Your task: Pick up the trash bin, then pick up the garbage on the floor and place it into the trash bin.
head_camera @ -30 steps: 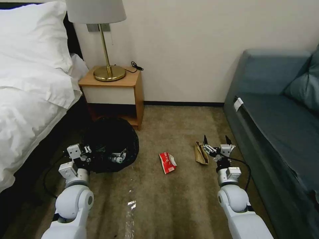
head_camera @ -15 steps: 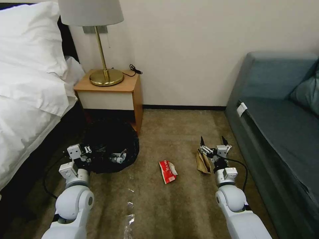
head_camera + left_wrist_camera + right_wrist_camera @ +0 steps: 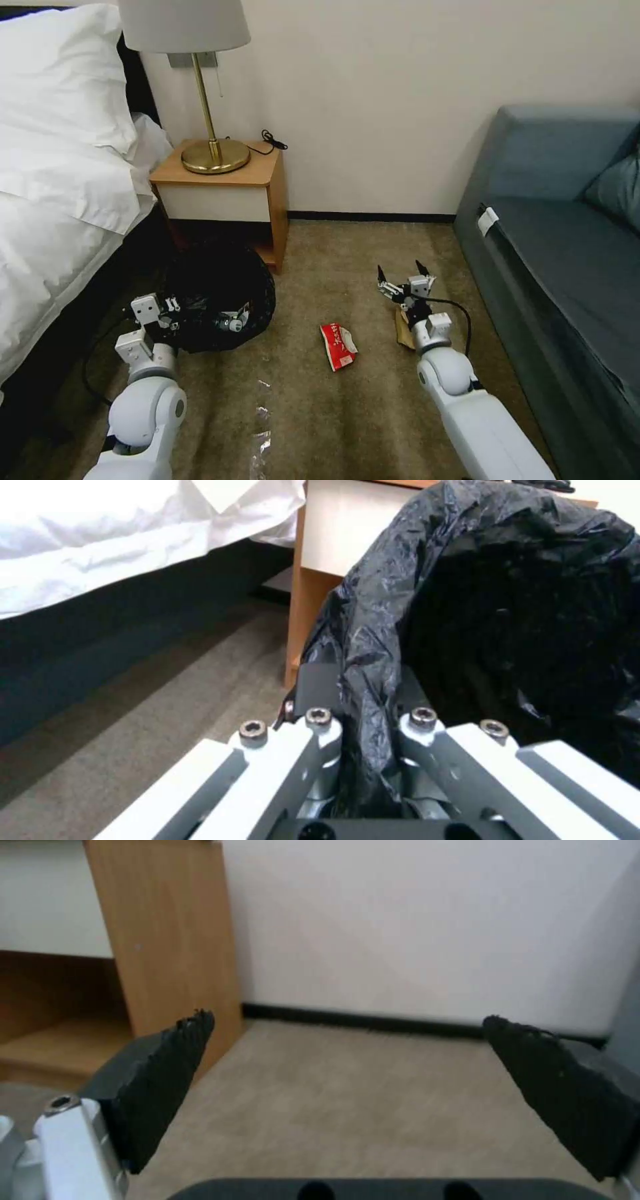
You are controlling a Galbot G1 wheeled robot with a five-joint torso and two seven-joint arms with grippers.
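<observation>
— trash bin (image 3: pixel 220 297), where is it?
— on the carpet (image 3: pixel 320 413) beside the bed (image 3: pixel 47 220), in front of the nightstand (image 3: pixel 223 190), black bag over its rim. the left gripper (image 3: pixel 363 725) has its jaws closed on that bagged rim.
— and the garbage?
— a red packet (image 3: pixel 338 345) lies on the carpet mid-floor; a brown paper wrapper (image 3: pixel 402 328) lies just beside it toward the sofa (image 3: pixel 567 267), partly hidden by the right arm.
— right gripper (image 3: pixel 404 278)?
— it hangs above the brown wrapper, jaws spread wide, holding nothing.
</observation>
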